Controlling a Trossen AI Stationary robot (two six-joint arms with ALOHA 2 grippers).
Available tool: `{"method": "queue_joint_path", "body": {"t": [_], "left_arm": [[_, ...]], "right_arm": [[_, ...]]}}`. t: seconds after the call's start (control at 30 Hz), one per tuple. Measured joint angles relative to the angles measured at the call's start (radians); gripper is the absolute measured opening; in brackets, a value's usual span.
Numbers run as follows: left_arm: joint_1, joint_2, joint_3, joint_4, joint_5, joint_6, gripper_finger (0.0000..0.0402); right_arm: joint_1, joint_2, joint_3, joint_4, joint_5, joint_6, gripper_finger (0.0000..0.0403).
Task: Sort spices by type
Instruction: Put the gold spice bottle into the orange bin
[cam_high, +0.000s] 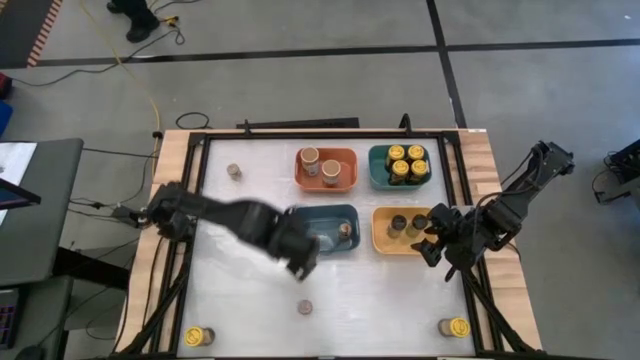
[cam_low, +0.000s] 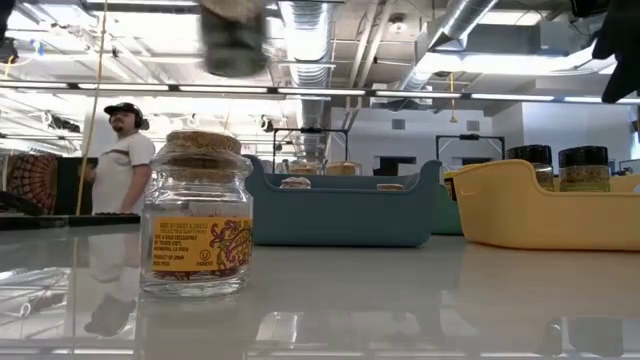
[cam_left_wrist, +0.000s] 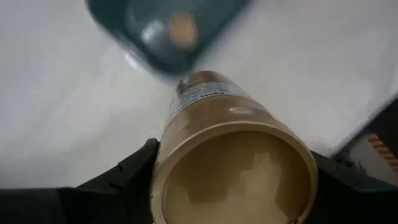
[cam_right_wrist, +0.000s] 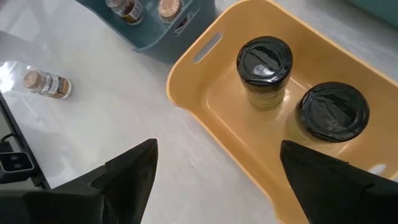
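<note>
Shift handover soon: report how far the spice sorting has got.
Done: four yellow-lidded jars in the teal bin, two tan-lidded in the orange bin, two dark-topped in the yellow bin. In hand: left gripper holds a jar beside the blue bin. Left: four loose jars; right gripper waits open.

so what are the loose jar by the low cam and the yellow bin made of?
Loose jar: looks like clear glass, since the room shows through its wall; the top looks like cork, tan and grainy. Yellow bin: probably moulded plastic, with a smooth, slightly glossy wall and a cut-out handle.

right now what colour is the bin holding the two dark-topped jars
Yellow bin; clearest in the right wrist view.
</note>
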Motion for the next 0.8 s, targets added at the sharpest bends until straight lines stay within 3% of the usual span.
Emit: {"method": "queue_joint_path", "body": {"t": [0.37, 0.8], "left_arm": [[0.332, -0.005, 0.0, 0.031, 0.02, 0.438, 0.0271], [0.566, -0.005, 0.0, 0.095, 0.068, 0.696, 0.0271]], "right_arm": [[0.0, 0.0, 0.0, 0.001, 0.0, 0.0, 0.0365], [-0.019, 0.0, 0.0, 0.001, 0.0, 0.001, 0.0365]]}}
